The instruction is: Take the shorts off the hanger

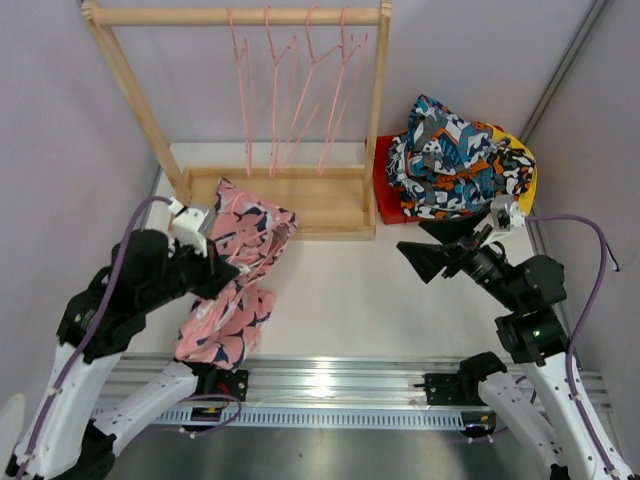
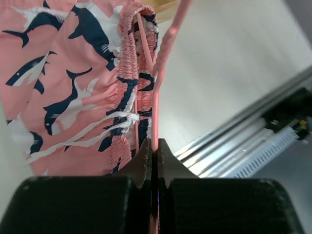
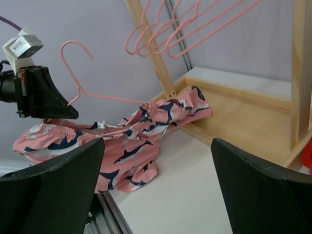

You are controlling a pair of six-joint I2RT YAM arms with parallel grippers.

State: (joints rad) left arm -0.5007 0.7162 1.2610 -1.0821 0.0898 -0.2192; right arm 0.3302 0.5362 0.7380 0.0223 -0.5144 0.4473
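Observation:
The pink shorts [image 1: 236,285] with dark and white shark marks hang on a pink hanger [image 3: 108,97]. Their lower part hangs above the table and one end is held up in front of the rack's wooden base. My left gripper [image 1: 222,275] is shut on the hanger's wire [image 2: 155,122], right beside the gathered waistband [image 2: 127,73]. My right gripper [image 1: 412,260] is open and empty over the table, to the right of the shorts [image 3: 139,134]. The blue-orange-white patterned shorts [image 1: 455,160] lie on a pile at the right, with yellow shorts [image 1: 527,185] under them.
A wooden rack [image 1: 240,15] stands at the back with several empty pink hangers [image 1: 300,90] on its rail. A red bin [image 1: 384,190] sits under the pile. A metal rail [image 1: 330,385] runs along the near table edge.

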